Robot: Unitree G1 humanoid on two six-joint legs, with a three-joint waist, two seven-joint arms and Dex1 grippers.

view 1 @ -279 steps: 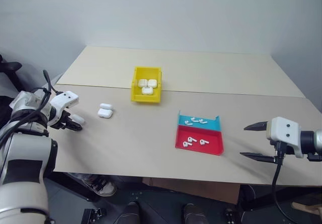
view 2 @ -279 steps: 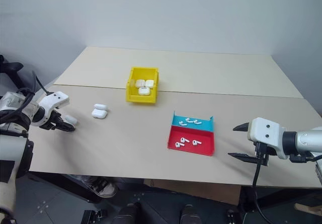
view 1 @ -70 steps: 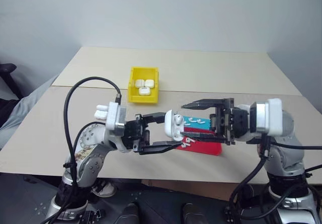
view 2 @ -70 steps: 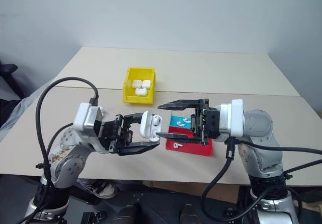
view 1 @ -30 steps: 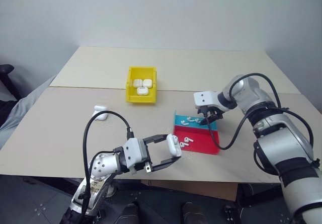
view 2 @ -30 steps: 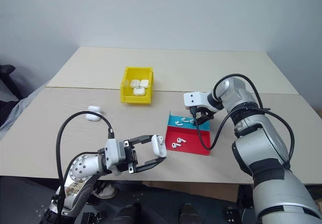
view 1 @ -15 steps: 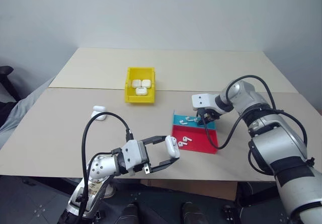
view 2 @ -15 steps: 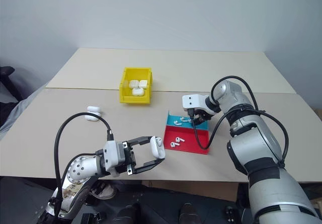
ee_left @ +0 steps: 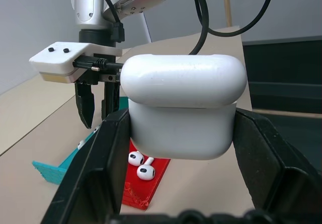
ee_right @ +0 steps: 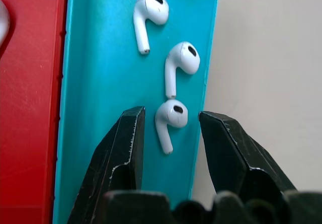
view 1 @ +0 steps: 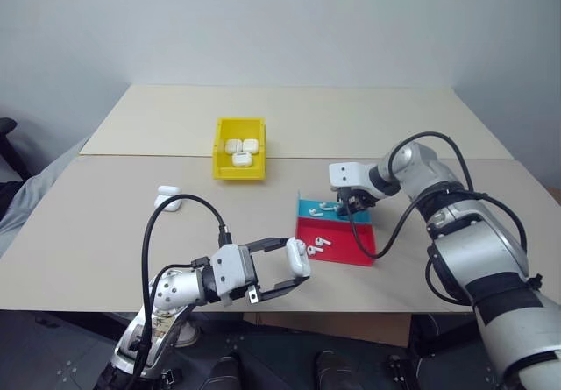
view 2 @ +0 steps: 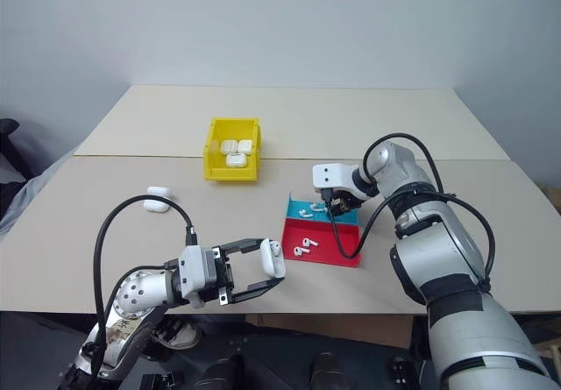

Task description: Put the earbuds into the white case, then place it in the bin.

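Earbuds [ee_right: 170,120] lie in the teal tray [ee_right: 100,83] — right gripper [ee_right: 168,128] straddles one, jaws apart. Left gripper [ee_left: 181,143] clamps the case [ee_left: 182,108]. A bud so close to the wall could skid away — closing off-centre would do it.

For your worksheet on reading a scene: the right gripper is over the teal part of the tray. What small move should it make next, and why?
Probably close the right gripper on the earbud. Its open fingers already straddle that earbud on the teal tray, apart from it, while the left gripper holds the white case.
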